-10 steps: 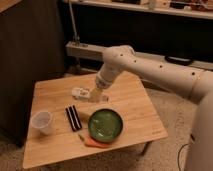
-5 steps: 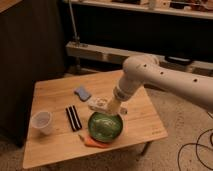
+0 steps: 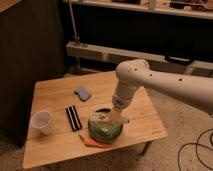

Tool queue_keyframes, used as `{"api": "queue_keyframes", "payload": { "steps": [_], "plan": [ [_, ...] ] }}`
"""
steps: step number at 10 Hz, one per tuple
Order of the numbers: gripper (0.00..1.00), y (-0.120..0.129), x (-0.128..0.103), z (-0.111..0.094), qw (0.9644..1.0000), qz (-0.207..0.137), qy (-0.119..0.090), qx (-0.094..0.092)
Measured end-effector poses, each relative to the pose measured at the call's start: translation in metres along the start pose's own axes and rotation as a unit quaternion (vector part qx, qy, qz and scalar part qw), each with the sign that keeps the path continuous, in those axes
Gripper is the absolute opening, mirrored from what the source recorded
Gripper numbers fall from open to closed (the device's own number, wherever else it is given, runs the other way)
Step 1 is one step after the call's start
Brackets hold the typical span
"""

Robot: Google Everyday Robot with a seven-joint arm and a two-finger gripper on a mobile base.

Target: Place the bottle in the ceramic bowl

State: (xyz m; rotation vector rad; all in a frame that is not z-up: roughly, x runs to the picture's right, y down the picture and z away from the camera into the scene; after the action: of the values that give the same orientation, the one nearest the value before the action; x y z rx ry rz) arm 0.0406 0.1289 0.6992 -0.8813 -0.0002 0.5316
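The dark green ceramic bowl (image 3: 106, 131) sits near the front edge of the wooden table (image 3: 55, 145). A pale clear shape, which looks like the bottle (image 3: 101, 117), hangs in my gripper over the bowl. My gripper (image 3: 119, 116) hangs from the white arm right over the bowl's back right rim.
A translucent white cup (image 3: 42, 122) stands at the table's left front. A black rectangular object (image 3: 74, 117) lies left of the bowl, and a blue object (image 3: 82, 93) lies behind it. An orange item (image 3: 93, 142) pokes out under the bowl's front. A dark cabinet stands at the left.
The arm swung from the back middle of the table, near the blue object, forward and right to the bowl, then lowered. The pale bottle shape now shows over the bowl.
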Motion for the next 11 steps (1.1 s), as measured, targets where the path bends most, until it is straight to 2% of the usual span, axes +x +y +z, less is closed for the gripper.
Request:
{"api": "queue_keyframes", "payload": {
  "steps": [2,3,4,5,7,9,11],
  "plan": [
    [0.31,-0.003,-0.004,0.007,1.0,0.001,0.006,-0.001],
    [0.42,-0.007,-0.002,0.01,0.9996,0.013,0.025,0.009],
    [0.53,-0.013,0.002,0.01,0.9977,0.037,0.049,0.027],
    [0.62,-0.016,0.004,0.008,0.9964,0.051,0.056,0.038],
    [0.79,-0.035,0.009,0.006,0.9932,0.083,0.046,0.067],
    [0.8,-0.049,0.001,0.01,0.9915,0.104,0.012,0.078],
    [0.8,-0.058,-0.012,0.015,0.9912,0.109,-0.017,0.074]
  ]
}}
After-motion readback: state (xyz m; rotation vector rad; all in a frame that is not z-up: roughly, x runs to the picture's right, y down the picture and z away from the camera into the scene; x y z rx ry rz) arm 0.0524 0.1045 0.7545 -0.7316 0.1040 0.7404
